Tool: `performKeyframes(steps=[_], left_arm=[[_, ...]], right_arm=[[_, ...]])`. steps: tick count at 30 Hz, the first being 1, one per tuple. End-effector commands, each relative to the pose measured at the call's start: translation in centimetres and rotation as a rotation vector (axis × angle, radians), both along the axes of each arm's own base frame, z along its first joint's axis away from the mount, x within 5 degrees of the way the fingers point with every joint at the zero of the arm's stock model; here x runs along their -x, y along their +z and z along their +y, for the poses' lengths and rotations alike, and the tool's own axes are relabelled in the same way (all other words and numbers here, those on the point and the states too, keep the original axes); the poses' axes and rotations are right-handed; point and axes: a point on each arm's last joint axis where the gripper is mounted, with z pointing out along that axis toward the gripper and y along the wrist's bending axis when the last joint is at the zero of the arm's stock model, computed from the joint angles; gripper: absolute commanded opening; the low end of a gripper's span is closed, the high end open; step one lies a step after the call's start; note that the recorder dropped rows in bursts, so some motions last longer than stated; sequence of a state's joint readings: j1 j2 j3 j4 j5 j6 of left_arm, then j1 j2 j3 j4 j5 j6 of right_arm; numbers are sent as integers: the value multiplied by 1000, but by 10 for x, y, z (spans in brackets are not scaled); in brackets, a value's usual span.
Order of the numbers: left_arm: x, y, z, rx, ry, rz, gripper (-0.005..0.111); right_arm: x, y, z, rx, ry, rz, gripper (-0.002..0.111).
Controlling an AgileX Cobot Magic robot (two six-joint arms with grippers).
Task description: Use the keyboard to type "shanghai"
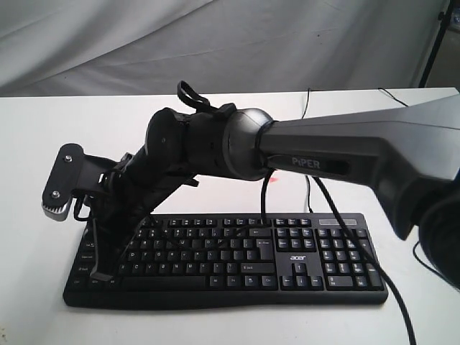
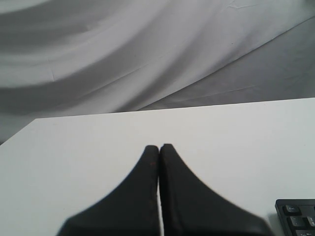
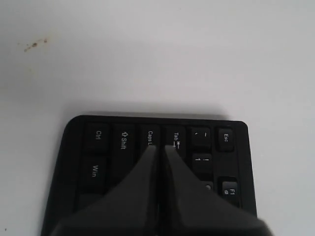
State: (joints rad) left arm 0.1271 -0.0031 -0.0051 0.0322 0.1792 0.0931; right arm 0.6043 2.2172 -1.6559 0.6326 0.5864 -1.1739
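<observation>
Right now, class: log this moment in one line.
right gripper: shut, over left end of keyboard | left gripper: shut, over table | contact: unclear

The exterior view looks from in front of the keyboard (image 1: pixel 237 251), slightly above, facing across the desk (image 1: pixel 43 144) toward a white cloth (image 1: pixel 215 43), with the right arm (image 1: pixel 345 154) close to the lens. The left wrist view looks low along the left hand (image 2: pixel 159 147) over bare desk to that cloth, catching one keyboard corner. The right wrist view looks steeply down past the right hand (image 3: pixel 160 146), close on the keyboard's Ctrl-to-Esc end, shared with the exterior view.
</observation>
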Motion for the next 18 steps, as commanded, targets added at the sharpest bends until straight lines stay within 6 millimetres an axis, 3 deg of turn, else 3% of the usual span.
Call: performKeyframes(steps=[1, 10, 18], left_arm=[[0, -1, 0, 4, -4, 3, 1], [0, -1, 0, 4, -4, 3, 1], [0, -1, 0, 4, -4, 3, 1]], right_arm=[[2, 9, -1, -9, 1, -4, 0], [3, 12, -8, 11, 17, 15, 0], [6, 6, -45, 66, -25, 38, 0]])
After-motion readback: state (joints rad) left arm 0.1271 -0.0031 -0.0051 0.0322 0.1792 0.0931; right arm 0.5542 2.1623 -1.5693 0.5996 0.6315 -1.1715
